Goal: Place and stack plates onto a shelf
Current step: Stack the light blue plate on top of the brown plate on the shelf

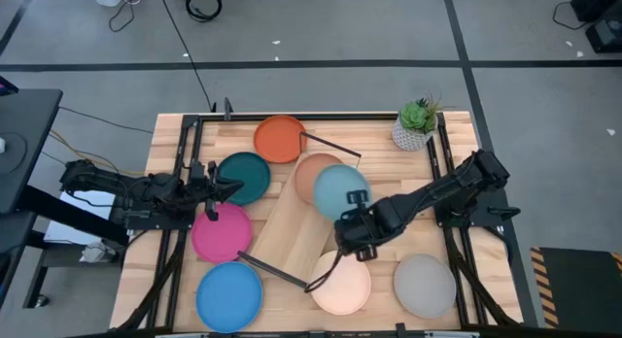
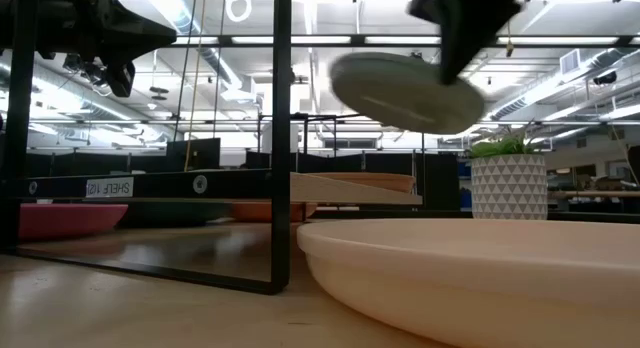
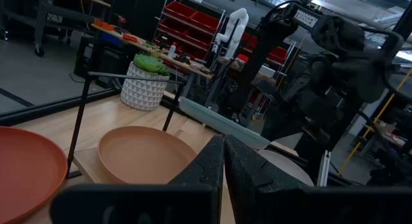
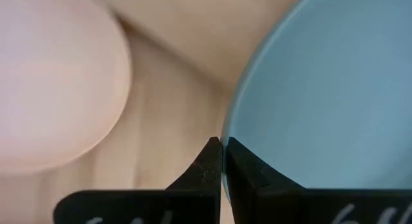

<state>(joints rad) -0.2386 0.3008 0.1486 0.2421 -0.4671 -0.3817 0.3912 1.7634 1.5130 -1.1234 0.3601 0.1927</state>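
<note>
My right gripper is shut on the light blue plate, which hangs in the air over the brown plate. The brown plate lies on the far end of the shelf, a light board slanting across the table. The low view shows the light blue plate raised and tilted. My left gripper is shut and touches nothing; it hovers between the dark teal plate and the pink plate. The orange, bright blue, cream and grey plates rest flat on the table. My right gripper pinches the light blue plate's rim between its two fingers, at the plate's near edge. It comes from the table's right side, slanting down. The plate is lifted clear and tilted, reaching out past the fingers.
A potted plant stands at the table's far right corner. The shelf's black frame ends stick up at both ends of the board. The cream plate lies just near of my right gripper.
</note>
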